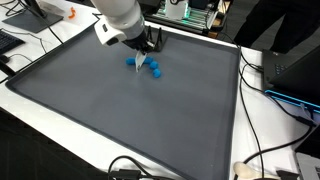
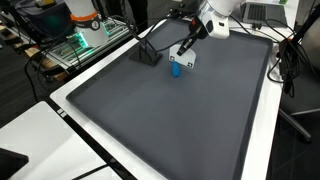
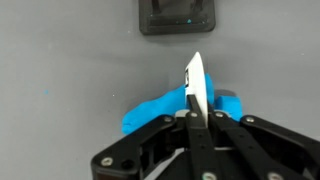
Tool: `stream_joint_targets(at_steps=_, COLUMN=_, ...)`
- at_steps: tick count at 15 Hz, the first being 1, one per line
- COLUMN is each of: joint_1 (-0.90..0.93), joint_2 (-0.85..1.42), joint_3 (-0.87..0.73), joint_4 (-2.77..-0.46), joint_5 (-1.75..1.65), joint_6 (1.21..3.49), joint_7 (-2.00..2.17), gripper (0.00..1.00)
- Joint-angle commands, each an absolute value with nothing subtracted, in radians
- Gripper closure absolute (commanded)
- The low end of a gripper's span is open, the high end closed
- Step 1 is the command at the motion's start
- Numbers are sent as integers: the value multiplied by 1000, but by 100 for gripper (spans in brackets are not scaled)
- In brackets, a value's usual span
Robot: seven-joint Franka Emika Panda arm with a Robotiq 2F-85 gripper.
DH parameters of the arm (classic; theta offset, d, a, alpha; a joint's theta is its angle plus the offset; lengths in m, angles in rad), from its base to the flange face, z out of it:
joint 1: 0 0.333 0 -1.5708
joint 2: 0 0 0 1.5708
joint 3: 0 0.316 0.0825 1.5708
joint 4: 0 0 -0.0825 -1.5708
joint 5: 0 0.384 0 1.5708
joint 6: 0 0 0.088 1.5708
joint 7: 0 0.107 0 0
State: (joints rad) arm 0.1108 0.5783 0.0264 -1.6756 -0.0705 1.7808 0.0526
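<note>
The fingers are closed tight, pinching a thin white piece edge-on. It hangs over blue pieces on the grey mat covering the counter, toward the far side. 1 dark pronged stand sits just beyond.

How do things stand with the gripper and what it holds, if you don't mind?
Gripper shut on white piece. White piece over blue pieces on grey mat. Dark pronged stand nearby, apart from them.
</note>
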Motion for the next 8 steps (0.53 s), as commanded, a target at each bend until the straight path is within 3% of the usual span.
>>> stream_joint_targets(at_steps=1, joint_1=109, joint_2=615, joint_3=28, joint_4=-1673, joint_5=-93, joint_6=1793, joint_7=37, gripper=99)
stream_joint_targets(at_steps=8, joint_1=102, joint_2=617, joint_3=29, joint_4=-1696, joint_5=-88, joint_6=1793, joint_7=18, gripper=99)
